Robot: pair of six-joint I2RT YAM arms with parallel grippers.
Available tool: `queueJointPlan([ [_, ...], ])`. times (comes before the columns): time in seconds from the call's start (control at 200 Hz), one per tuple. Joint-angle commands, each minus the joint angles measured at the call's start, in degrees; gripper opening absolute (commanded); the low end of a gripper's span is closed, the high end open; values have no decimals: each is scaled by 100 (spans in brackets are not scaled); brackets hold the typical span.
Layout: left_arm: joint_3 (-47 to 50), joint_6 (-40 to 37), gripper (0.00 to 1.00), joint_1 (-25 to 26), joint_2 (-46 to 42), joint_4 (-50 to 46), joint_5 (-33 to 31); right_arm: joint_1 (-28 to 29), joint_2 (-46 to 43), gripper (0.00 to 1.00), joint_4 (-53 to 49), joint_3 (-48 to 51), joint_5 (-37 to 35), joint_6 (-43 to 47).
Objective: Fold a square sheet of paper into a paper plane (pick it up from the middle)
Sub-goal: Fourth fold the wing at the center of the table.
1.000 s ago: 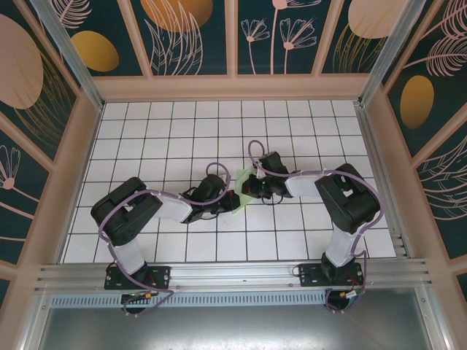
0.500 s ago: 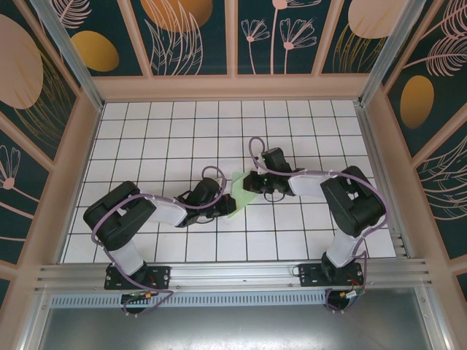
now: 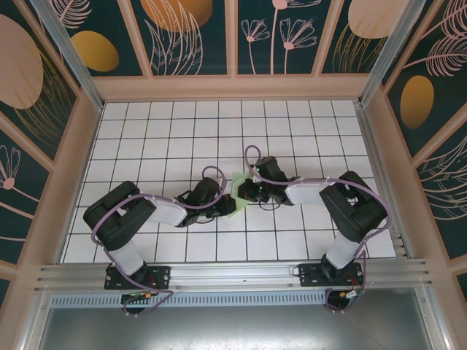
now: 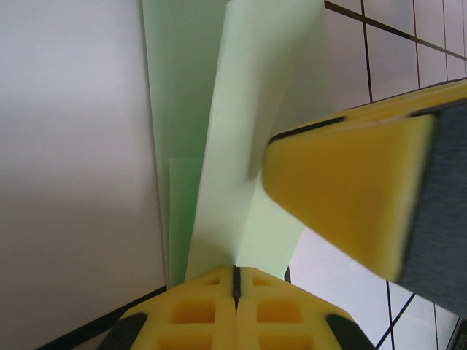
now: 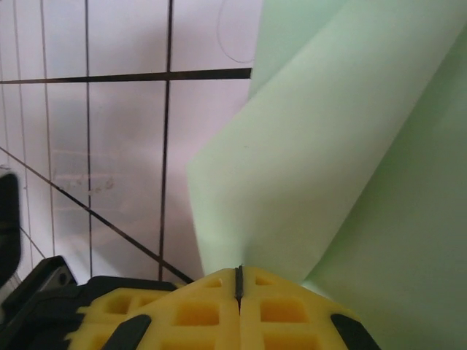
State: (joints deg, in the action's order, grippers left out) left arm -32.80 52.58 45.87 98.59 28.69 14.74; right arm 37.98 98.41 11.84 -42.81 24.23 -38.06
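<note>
Mint-green paper sheet sits at centre of the white gridded bench in the top view, partly folded, mostly covered by the two arms that meet over it. Left gripper comes in from lower left of the paper, right gripper from its right; the two are just beside each other. Left wrist view: left gripper at bottom of frame, jaws pressed together on the paper's edge; paper sheet rises from the seam as a narrow folded flap with a second layer lying flat behind it. Another yellow foam finger intrudes from the right, touching or just beside the flap, cannot tell which. Right wrist view: right gripper jaws likewise pinched shut on the paper sheet, which lifts off the tiles toward upper right in two overlapping layers.
</note>
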Motion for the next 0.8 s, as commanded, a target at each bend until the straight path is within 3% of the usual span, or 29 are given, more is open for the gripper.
queueJointPlan([
  [0.0,212,-171,0,-16,94,-991,45,44,248,0,65,-228,130,46],
  [0.505,511,-270,0,-15,108,-906,336,-830,715,0,-821,-1036,-256,1031],
  [0.791,392,-305,0,-12,139,-911,310,-587,-245,0,-560,-609,56,962],
])
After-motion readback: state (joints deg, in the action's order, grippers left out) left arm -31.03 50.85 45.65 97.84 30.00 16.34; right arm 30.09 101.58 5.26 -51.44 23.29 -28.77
